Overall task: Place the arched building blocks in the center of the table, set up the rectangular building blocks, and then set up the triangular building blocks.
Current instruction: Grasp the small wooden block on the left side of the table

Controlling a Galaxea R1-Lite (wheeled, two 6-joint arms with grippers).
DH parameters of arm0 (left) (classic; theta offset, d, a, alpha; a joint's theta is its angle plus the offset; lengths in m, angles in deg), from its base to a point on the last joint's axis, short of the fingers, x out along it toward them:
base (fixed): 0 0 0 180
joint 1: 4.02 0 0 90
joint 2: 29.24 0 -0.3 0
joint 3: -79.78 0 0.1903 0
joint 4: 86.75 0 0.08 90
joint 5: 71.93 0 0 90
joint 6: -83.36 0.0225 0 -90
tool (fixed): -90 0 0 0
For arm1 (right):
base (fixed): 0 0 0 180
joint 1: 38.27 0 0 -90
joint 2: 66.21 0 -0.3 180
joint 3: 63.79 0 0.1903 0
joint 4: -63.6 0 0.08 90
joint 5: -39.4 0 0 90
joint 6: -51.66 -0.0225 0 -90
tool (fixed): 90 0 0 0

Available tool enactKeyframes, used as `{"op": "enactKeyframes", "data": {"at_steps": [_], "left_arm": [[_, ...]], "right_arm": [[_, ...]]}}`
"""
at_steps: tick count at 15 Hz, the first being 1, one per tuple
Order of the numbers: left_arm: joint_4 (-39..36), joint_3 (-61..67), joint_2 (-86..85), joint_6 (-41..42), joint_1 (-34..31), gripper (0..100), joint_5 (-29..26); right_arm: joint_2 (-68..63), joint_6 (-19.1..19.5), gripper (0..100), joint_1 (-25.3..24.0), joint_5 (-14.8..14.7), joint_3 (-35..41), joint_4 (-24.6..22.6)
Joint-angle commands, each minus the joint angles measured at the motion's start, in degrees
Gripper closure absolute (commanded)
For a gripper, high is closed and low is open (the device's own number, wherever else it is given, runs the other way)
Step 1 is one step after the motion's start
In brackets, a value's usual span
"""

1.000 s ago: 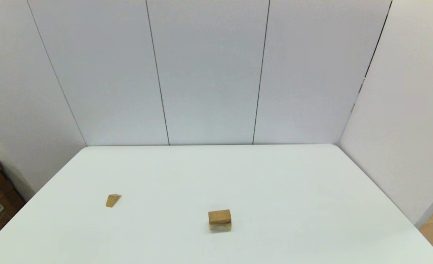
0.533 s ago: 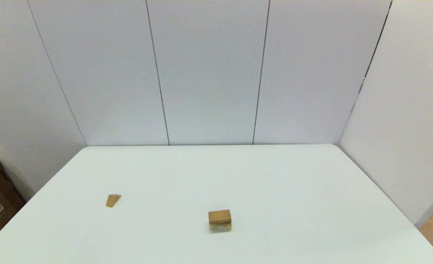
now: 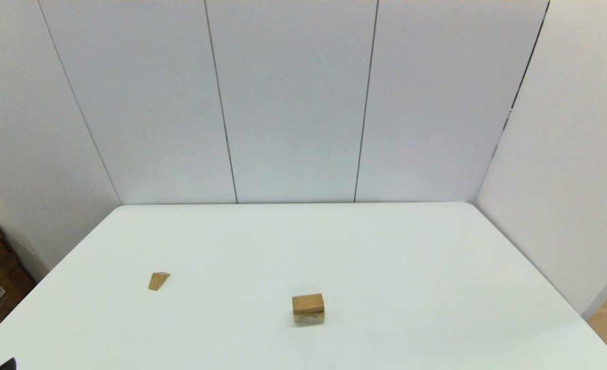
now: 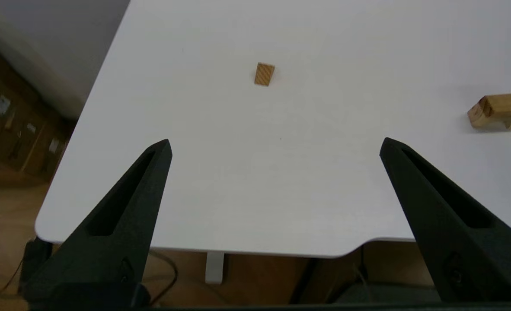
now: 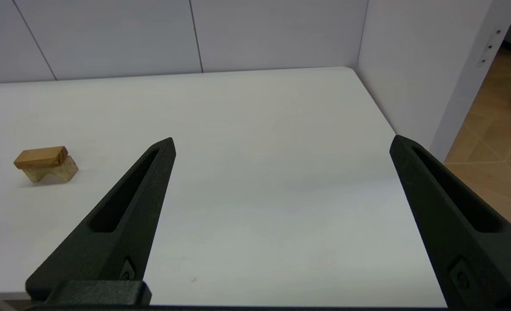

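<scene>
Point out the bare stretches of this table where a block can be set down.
Free: the white table from the light-brown wooden arch block, which carries a flat wooden slab, across to the right edge; the far half; the gap between that stack and the small wooden wedge. Nowhere crowded.

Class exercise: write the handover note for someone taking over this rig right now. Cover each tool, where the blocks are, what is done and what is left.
Left tool: open, empty, back over the table's near left edge.
Right tool: open, empty, back over the near right edge.
Arched block: stands near mid-table, cut-out facing down.
Rectangular block: lies flat on top of the arch.
Triangular block: alone on the table, well to the left of the stack, untouched.
Done: arch placed, rectangle set on it.
Left: pick up the triangle, likely with the left tool as the nearer one, and set it on the rectangle.
</scene>
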Motion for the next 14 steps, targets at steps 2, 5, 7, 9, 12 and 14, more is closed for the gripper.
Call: {"op": "enactKeyframes", "data": {"at_steps": [2,5,7,9,12,14], "left_arm": [[5.4,-19.9,35.2,0.8,-0.5,0,0.2],[5.3,-26.5,51.1,4.9,-3.9,0,0.3],[5.3,-29.5,58.9,7.9,-5.3,0,0.0],[5.3,-32.5,65.7,10.3,-5.4,0,0.1],[7.7,-40.2,75.4,13.7,-5.8,0,0.0],[11.1,-45.0,80.7,15.5,-5.8,0,0.0]], "right_arm": [[0.0,0.0,0,0.0,0.0,0.0,0.0],[0.0,0.0,0,0.0,0.0,0.0,0.0],[0.0,0.0,0,0.0,0.0,0.0,0.0],[0.0,0.0,0,0.0,0.0,0.0,0.0],[0.0,0.0,0,0.0,0.0,0.0,0.0],[0.0,0.0,0,0.0,0.0,0.0,0.0]]}}
